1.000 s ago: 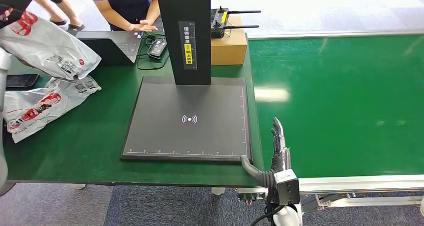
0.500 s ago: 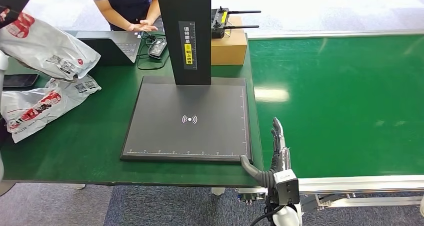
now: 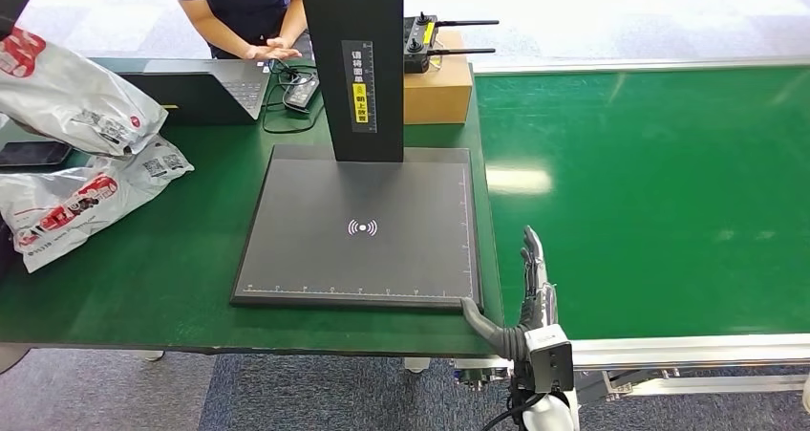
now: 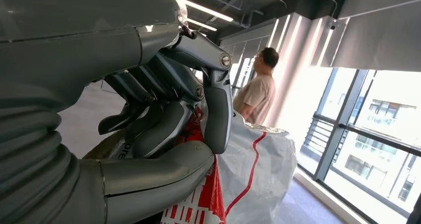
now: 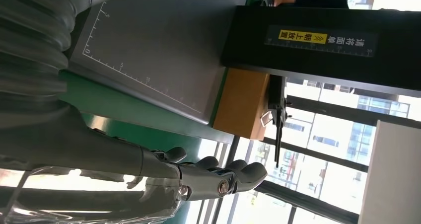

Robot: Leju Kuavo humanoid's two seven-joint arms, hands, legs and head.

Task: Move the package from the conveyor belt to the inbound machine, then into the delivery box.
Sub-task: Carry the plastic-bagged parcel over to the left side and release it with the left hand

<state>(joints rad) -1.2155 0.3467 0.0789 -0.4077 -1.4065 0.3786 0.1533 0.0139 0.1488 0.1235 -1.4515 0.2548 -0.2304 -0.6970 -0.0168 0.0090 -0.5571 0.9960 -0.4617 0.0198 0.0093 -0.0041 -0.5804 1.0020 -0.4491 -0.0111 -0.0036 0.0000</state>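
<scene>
Compared with a second ago, the grey package [image 3: 72, 96] held high at the far left sits a little further toward the left edge and slightly lower, and the dark part of the left arm above it shows less at the top corner. The legs of a second person at the top left are gone. The right hand [image 3: 527, 292] stays where it was.

In the left wrist view the left hand [image 4: 169, 129] is clamped on the package [image 4: 248, 174]: the thick thumb runs under the white and red plastic and the darker fingers [image 4: 218, 110] curl over its top, pressing the film between them. The package is in the air above the left end of the green tabletop [image 3: 181, 269], over a second printed bag [image 3: 81, 197] that lies flat there, next to a dark phone [image 3: 38, 152].

The inbound machine [image 3: 363, 226], a dark flat scanning pad with a black upright post, sits mid-tabletop with nothing on it. A person [image 3: 244, 10] leans on a laptop [image 3: 205, 87] behind it, and a brown carton [image 3: 437, 89] stands beside the post.

The right hand hangs at the pad's near right corner, at the edge of the green conveyor belt [image 3: 650, 202]. Its fingers are stretched out straight, slightly apart, holding nothing; the thumb points toward the pad's corner, though contact cannot be judged.
</scene>
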